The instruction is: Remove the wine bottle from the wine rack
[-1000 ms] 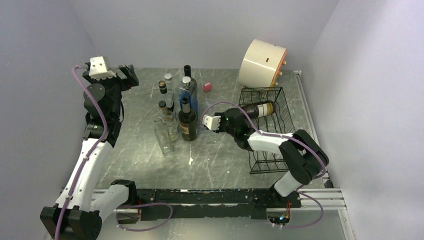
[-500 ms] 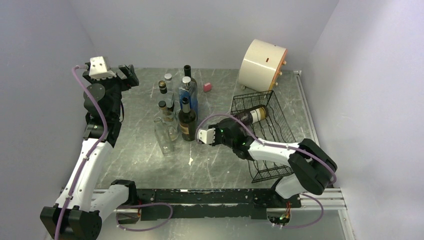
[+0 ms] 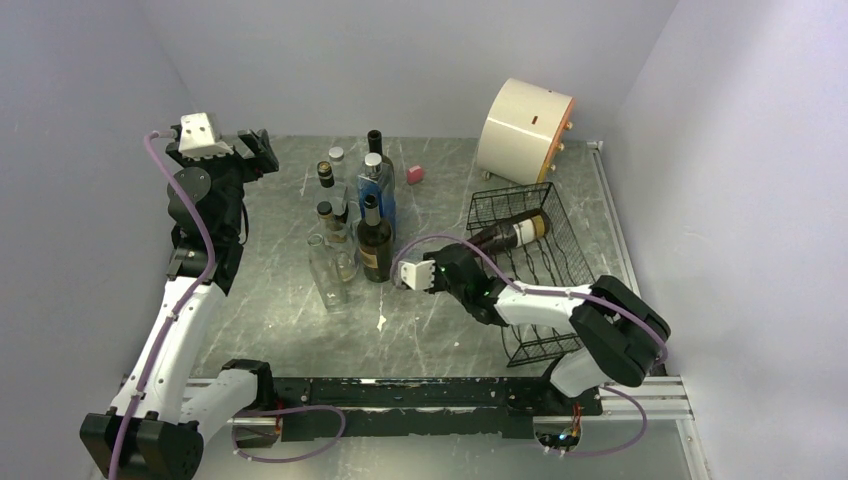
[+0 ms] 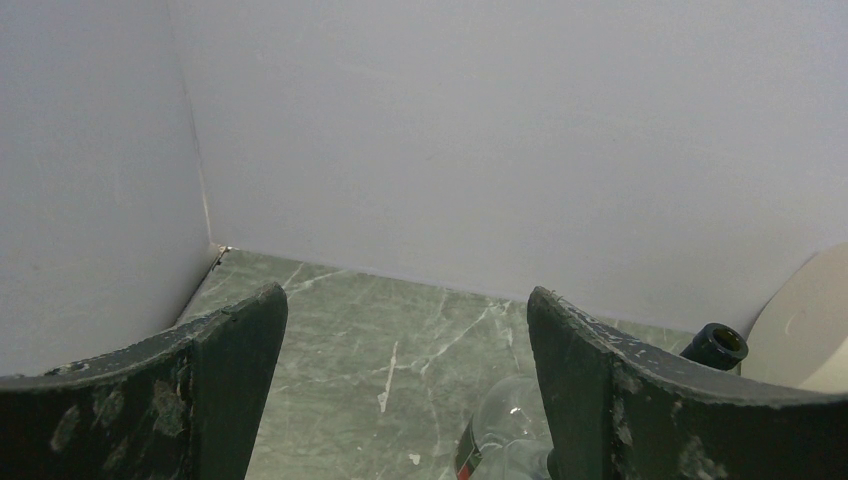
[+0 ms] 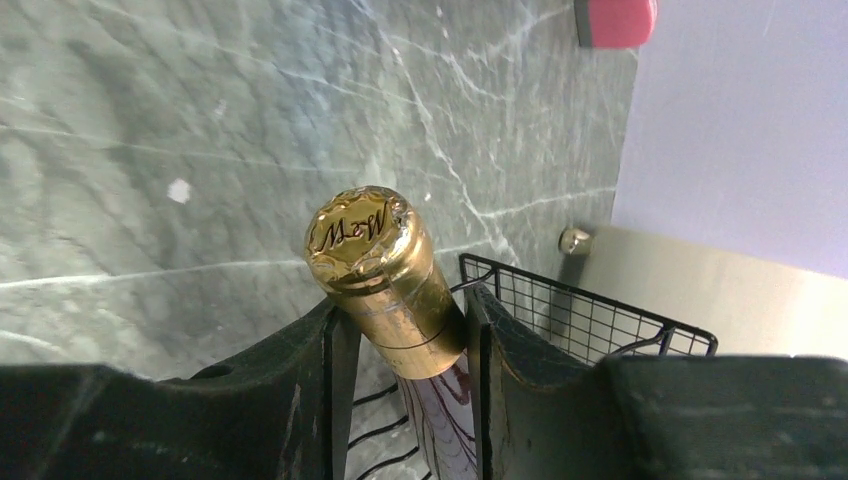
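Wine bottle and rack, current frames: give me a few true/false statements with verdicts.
1. The right fingers are shut on the gold-foiled neck of the wine bottle. True.
2. The wine bottle is fully clear of the wine rack. False: its body lies in the rack.
3. The left fingers hold a bottle. False: they are open and empty, raised near the back-left corner.
4. The cream drum sits beyond the rack, by the back wall. True.
5. The pink object lies inside the rack. False: it lies on the table, beside the standing bottles.
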